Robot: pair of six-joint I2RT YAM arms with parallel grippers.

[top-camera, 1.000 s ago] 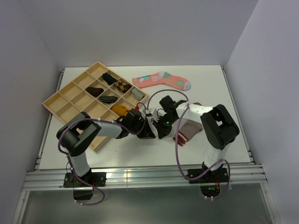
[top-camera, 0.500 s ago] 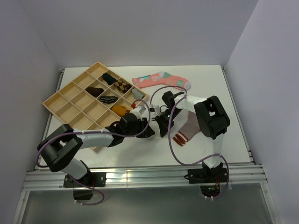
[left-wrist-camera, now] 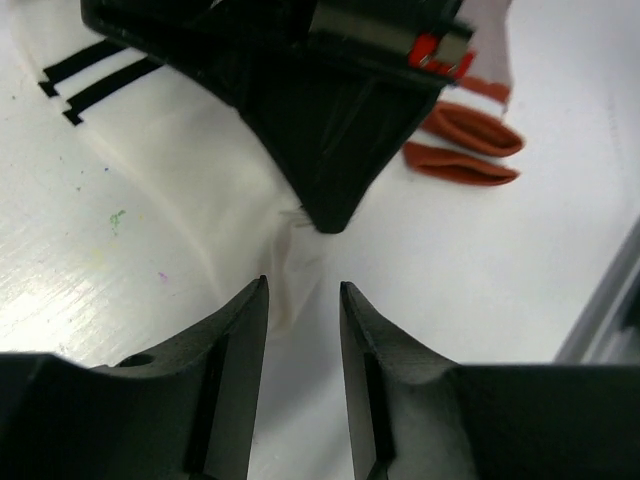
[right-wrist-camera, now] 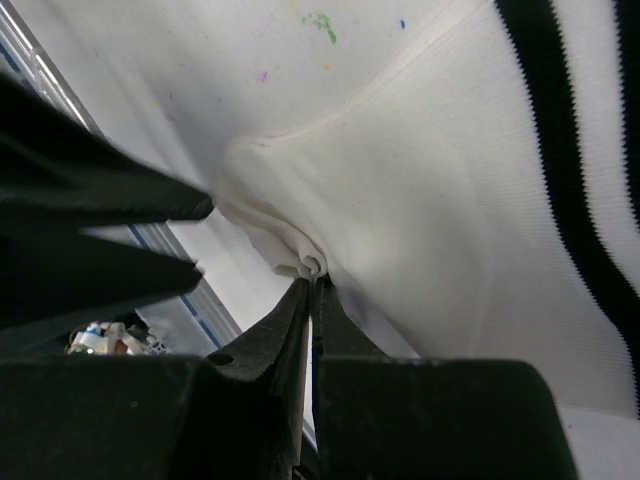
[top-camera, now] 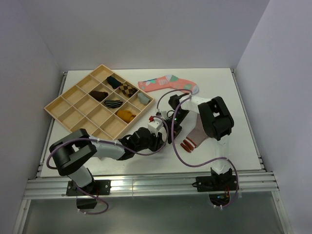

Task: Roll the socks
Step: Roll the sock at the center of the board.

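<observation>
The white sock (right-wrist-camera: pixel 450 200) with dark cuff stripes (left-wrist-camera: pixel 90 75) lies flat on the table. My right gripper (right-wrist-camera: pixel 312 283) is shut on a small fold at the white sock's edge. My left gripper (left-wrist-camera: pixel 303 290) stands open just in front of that pinch, straddling the edge of the white sock (left-wrist-camera: pixel 180 140) without gripping it. In the top view both grippers meet at mid-table, the left gripper (top-camera: pixel 161 138) facing the right gripper (top-camera: pixel 171 130), and they hide the white sock. The taupe sock (top-camera: pixel 199 130) lies to the right, with its red-striped cuff (left-wrist-camera: pixel 462 148) nearest the table's front.
A wooden divided tray (top-camera: pixel 73 105) at the back left holds several rolled socks. A coral-pink sock (top-camera: pixel 168 84) lies at the back middle. The table's metal front rail (top-camera: pixel 146 183) runs well in front of my left gripper.
My left gripper has opened and let go of the white sock. The right gripper has stayed shut on the sock's fold.
</observation>
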